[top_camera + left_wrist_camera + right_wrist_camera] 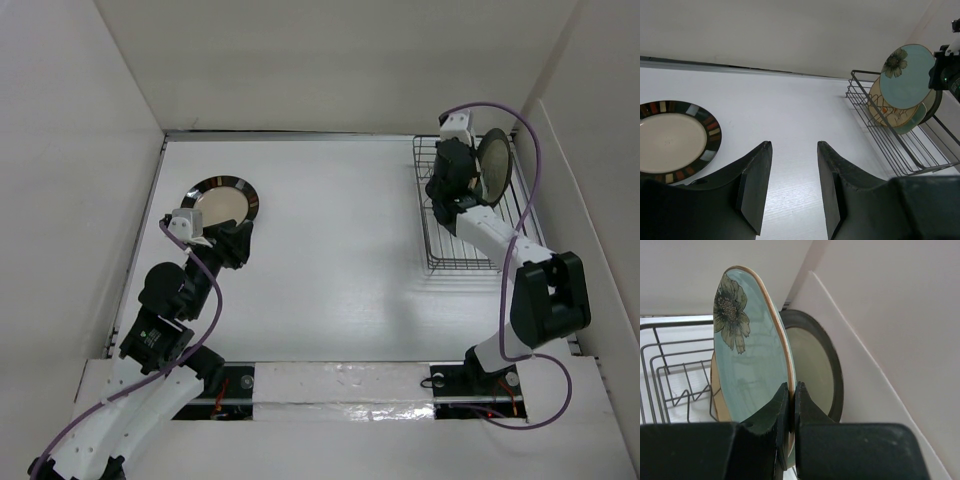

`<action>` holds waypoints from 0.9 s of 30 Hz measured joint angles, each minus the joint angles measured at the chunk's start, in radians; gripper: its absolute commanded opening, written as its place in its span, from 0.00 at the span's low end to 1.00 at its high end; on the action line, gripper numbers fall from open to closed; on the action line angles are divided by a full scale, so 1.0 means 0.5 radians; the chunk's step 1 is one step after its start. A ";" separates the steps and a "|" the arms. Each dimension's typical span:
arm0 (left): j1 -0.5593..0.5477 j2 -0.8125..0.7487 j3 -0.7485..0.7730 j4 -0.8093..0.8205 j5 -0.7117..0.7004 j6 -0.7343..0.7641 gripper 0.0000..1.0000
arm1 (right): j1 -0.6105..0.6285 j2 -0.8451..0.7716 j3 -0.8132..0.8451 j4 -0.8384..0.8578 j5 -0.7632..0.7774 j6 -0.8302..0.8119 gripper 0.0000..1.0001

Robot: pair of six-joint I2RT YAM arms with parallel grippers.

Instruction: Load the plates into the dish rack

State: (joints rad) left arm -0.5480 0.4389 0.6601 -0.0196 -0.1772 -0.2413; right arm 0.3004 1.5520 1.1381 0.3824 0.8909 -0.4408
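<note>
Right wrist view: my right pincer (791, 395) pinches the green flowered plate (747, 365) upright, edge-on, just above the dish rack (450, 245). Left pincer (792, 160) spread.

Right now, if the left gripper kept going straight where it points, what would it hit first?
Likely only bare table, then the back wall: the open left gripper aims between the striped plate and the dish rack, missing both. Depth is unclear.
</note>
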 measured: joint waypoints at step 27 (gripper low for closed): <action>0.000 0.090 0.000 -0.001 -0.034 -0.002 0.38 | -0.008 0.043 -0.285 -0.185 -0.122 0.924 0.52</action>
State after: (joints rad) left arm -0.5480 0.4839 0.6601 -0.0200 -0.1940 -0.2424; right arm 0.2962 1.5738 0.9955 0.2897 0.8299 0.0212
